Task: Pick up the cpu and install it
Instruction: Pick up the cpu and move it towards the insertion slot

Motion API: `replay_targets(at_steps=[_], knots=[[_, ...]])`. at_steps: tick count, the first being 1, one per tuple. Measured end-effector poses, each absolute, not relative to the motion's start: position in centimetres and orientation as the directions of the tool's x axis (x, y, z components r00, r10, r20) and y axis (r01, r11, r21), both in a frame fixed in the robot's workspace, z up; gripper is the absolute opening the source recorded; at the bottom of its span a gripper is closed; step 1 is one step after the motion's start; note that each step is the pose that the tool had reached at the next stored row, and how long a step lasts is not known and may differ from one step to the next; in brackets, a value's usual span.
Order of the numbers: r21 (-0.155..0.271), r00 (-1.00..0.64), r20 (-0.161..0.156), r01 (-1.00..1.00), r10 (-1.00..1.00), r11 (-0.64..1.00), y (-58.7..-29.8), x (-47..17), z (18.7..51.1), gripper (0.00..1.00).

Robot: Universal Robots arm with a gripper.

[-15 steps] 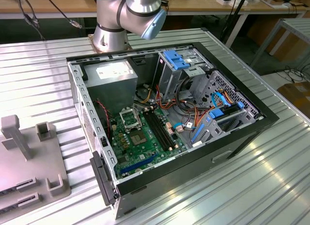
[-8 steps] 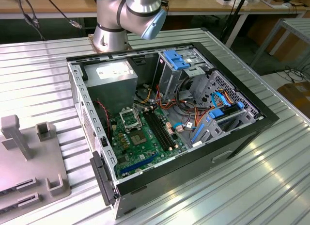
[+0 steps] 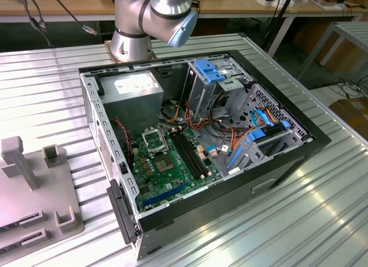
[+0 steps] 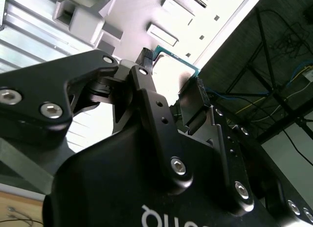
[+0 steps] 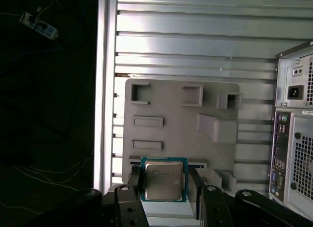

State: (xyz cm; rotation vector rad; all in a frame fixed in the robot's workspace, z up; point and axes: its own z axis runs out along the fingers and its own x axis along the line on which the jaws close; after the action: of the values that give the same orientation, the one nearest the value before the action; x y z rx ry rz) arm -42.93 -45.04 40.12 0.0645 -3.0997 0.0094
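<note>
Exterior view's left: a grey fixture plate with raised blocks lies on the ribbed metal table. Next along, the robot arm's base stands on the table behind the open computer case. Inside the case is a green motherboard. The silver-framed socket sits near the board's far end, with the grey power supply behind it. Black memory slots run just beside the socket. A blue-tabbed drive cage and tangled cables fill the exterior view's right.

In the first wrist view the gripper is clamped narrow on the cpu. Black fingers press its two opposite edges, and its silver face with a green border is turned to the camera. The cpu is over one edge of the fixture plate, outside the case. It is lifted clear. The case's rear panel is near the plate.

In the second wrist view the cpu's green edge shows between the same gripper's fingertips.
</note>
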Motion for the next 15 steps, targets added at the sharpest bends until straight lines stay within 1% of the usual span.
replay_targets(at_steps=[15], knots=[[-0.005,-0.998,0.041,-0.042,-0.041,0.999,-45.0,-41.7,40.1,0.47]])
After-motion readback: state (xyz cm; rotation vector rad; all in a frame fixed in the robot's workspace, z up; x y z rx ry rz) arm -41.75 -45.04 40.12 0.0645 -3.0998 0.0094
